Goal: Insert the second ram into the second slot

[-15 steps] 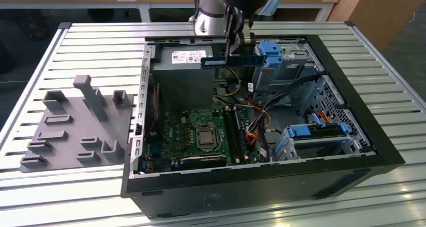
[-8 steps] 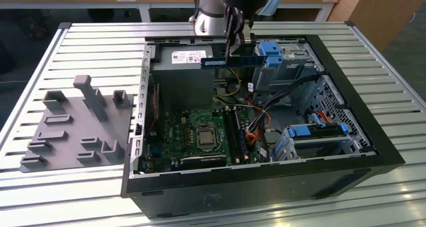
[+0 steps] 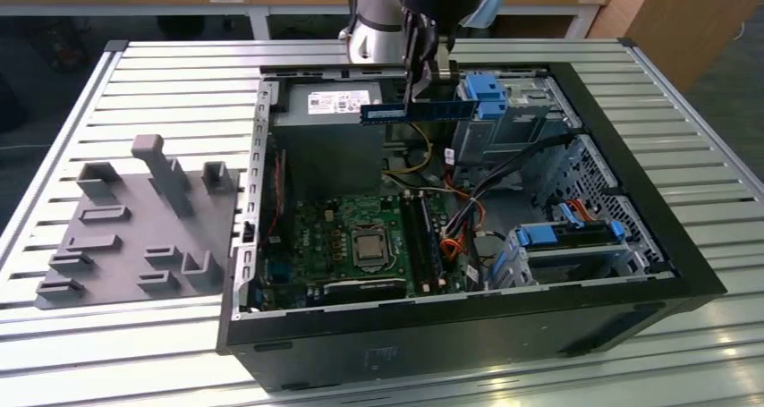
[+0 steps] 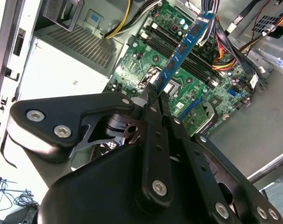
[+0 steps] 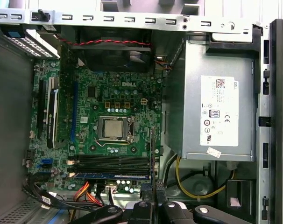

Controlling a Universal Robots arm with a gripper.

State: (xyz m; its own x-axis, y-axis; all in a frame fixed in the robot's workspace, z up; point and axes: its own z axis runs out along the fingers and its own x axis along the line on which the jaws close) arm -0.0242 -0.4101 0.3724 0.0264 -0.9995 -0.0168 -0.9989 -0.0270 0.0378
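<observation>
My gripper hangs over the back of the open computer case and is shut on the second ram, a thin blue stick held level above the case's inside. In the second wrist view the fingers clamp the middle of the ram, which reaches out over the green motherboard. In the first wrist view the ram shows edge-on, standing crosswise over the dark memory slots. Another blue stick sits seated in the slot beside them. The held ram is well clear of the slots.
A grey power supply fills the case's corner beside the board. The processor socket and a fan lie near the slots. Orange and black cables and blue drive latches crowd the drive side. A grey parts fixture sits on the slatted table.
</observation>
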